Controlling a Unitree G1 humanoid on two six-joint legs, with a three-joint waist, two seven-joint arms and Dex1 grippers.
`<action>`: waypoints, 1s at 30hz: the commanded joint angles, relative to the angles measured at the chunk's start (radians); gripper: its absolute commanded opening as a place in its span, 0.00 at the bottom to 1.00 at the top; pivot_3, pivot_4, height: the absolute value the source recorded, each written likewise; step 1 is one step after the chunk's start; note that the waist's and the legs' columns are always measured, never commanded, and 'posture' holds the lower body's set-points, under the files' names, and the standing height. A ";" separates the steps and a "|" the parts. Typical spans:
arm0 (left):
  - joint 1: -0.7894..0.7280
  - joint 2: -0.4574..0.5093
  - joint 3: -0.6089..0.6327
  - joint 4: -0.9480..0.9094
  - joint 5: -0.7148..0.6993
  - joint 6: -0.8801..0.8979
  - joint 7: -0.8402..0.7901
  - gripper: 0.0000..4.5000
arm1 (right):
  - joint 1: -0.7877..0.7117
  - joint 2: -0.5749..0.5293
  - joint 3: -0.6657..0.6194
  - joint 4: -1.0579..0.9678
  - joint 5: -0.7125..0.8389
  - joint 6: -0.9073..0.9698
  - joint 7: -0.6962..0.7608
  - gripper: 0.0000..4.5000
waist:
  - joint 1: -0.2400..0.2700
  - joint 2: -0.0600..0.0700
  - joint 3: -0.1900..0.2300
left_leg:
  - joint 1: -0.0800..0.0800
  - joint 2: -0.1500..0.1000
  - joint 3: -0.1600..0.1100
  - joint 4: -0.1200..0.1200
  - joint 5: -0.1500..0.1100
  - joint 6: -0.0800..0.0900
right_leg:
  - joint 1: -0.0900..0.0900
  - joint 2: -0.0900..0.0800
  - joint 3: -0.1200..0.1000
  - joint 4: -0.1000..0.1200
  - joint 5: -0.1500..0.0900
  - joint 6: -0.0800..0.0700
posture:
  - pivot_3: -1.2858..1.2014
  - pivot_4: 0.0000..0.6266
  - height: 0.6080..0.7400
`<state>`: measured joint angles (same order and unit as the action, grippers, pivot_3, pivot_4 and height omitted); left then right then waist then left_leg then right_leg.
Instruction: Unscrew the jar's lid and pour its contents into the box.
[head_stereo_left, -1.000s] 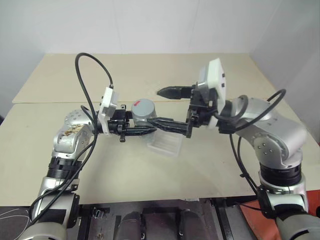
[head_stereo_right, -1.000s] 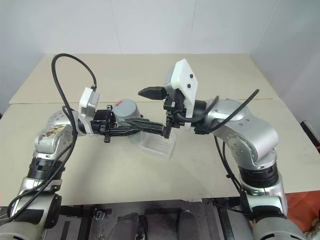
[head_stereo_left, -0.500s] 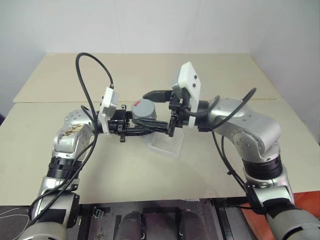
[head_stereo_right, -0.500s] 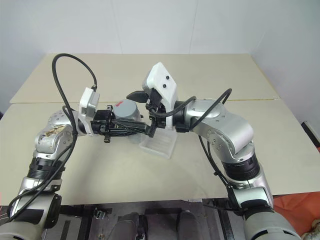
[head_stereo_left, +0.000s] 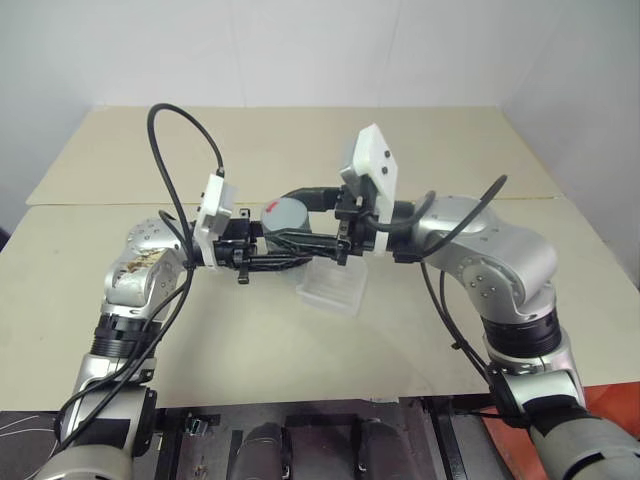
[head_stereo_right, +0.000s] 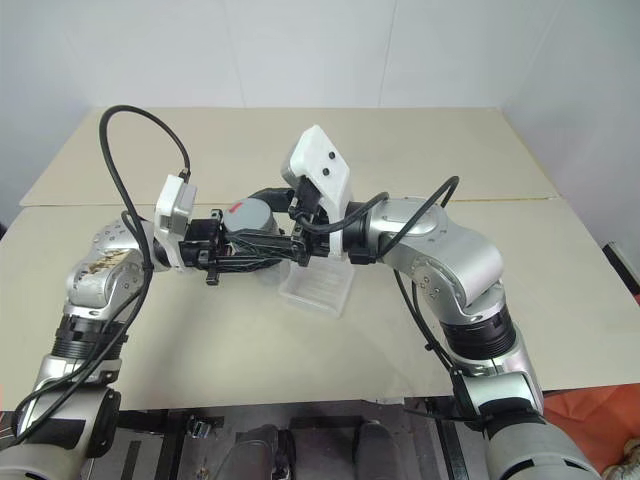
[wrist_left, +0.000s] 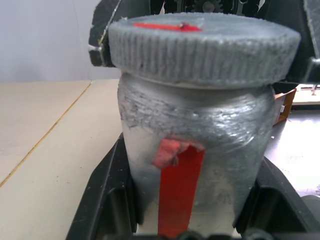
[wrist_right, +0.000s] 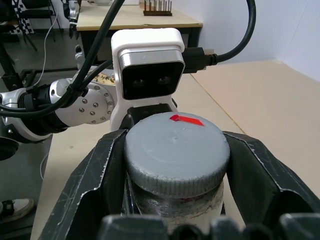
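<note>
Left gripper (head_stereo_left: 290, 262) is clamped on the jar (wrist_left: 195, 145) body, held just above the box (head_stereo_left: 333, 288). Right gripper (wrist_right: 175, 165) is closed on the lid (wrist_right: 176, 150) (red mark on top). Lid is not yet unscrewed; pouring remains.

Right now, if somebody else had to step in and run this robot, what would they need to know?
Left gripper: shut on the jar, held upright in the air above the table.
Right gripper: shut on the lid, one finger on each side.
The box sits on the table just below and beside the jar; nothing visible in it.
Done: jar lifted, lid gripped.
Left: the lid is on the jar, so unscrew it, then tip the contents into the box.
</note>
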<state>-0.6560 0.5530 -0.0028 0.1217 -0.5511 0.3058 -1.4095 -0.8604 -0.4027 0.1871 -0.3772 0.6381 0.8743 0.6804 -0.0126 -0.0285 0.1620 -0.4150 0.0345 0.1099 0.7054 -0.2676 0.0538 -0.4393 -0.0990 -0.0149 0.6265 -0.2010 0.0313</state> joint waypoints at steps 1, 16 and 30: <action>0.003 0.007 -0.002 -0.043 -0.005 -0.012 -0.011 0.43 | -0.051 0.014 -0.077 -0.011 0.061 0.027 -0.006 0.62 | 0.000 0.000 0.000 | 0.000 0.000 0.000 0.000 0.000 0.000 | 0.000 0.000 0.000 0.000 0.000 0.000 | 0.52 0.24 1.00; -0.004 0.016 0.020 -0.028 -0.009 -0.007 -0.003 0.43 | 0.031 -0.128 -0.171 0.041 -0.068 -0.117 -0.057 0.62 | 0.007 0.000 0.000 | 0.000 0.000 0.000 0.000 0.000 0.001 | 0.001 0.000 -0.001 0.000 0.000 0.000 | 0.52 0.24 1.00; 0.086 0.050 0.097 -0.113 -0.056 0.046 0.088 0.43 | 0.580 -0.191 -0.235 0.049 -0.269 -0.275 -0.140 0.62 | -0.003 0.000 0.000 | 0.002 0.000 0.000 0.000 0.000 0.000 | 0.000 0.000 0.002 -0.002 0.000 0.000 | 0.52 0.24 1.00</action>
<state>-0.5695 0.5886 0.0630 0.0577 -0.5775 0.3423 -1.3338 -0.2780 -0.5964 -0.0187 -0.3104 0.3897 0.6392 0.5643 -0.0157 -0.0286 0.1621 -0.4130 0.0341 0.1100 0.7053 -0.2674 0.0536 -0.4392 -0.0992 -0.0127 0.6243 -0.2013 0.0317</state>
